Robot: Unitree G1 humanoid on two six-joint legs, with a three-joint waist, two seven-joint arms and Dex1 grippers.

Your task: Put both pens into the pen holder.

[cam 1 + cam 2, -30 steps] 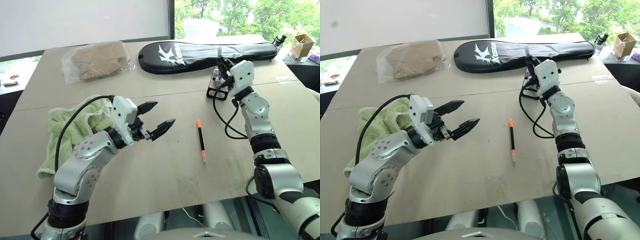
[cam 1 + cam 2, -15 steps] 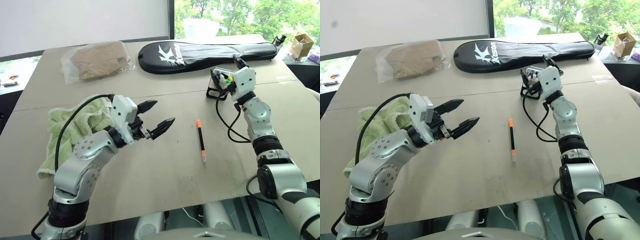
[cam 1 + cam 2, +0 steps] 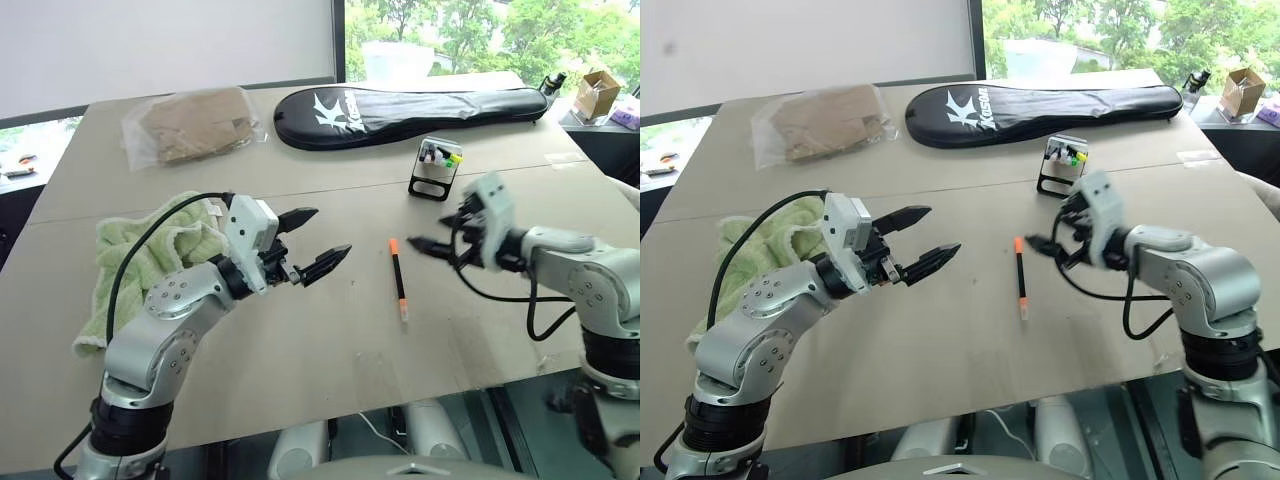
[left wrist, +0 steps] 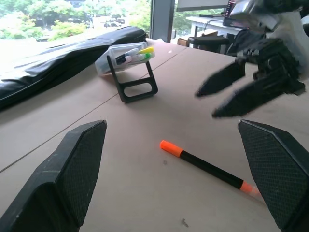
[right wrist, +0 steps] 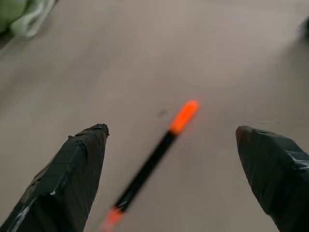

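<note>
Halfway there, by the look of it! The pen holder (image 3: 435,167) is standing on the tabletop (image 3: 300,340) just in front of the long black zipped bag (image 3: 410,103), and it is carrying a cluster of things up top: yellow and green caps are poking out, with something dark among them, though whether that dark piece is one of the pens is too small to call. I'm judging one pen is probably already in.

The orange-capped pen (image 3: 399,278) is lying flat on the bare tabletop, well short of the holder, untouched by either arm. That one is plainly left to do.

The right gripper (image 3: 440,232) is hanging just beside the pen's orange cap with its two black fingers spread wide and nothing between them. In the right wrist view the pen (image 5: 154,162) is lining up neatly between the two fingertips, so a grab looks to be shaping up.

The left gripper (image 3: 312,240) is hovering above the tabletop on the pen's other side, fingers apart too, holding nothing. The green towel (image 3: 135,265) and the bagged brown parcel (image 3: 195,120) are sitting off to the left, out of play.

Remaining, as I'm reading it: close on the orange pen, lift it, carry it to the holder and drop it in.
</note>
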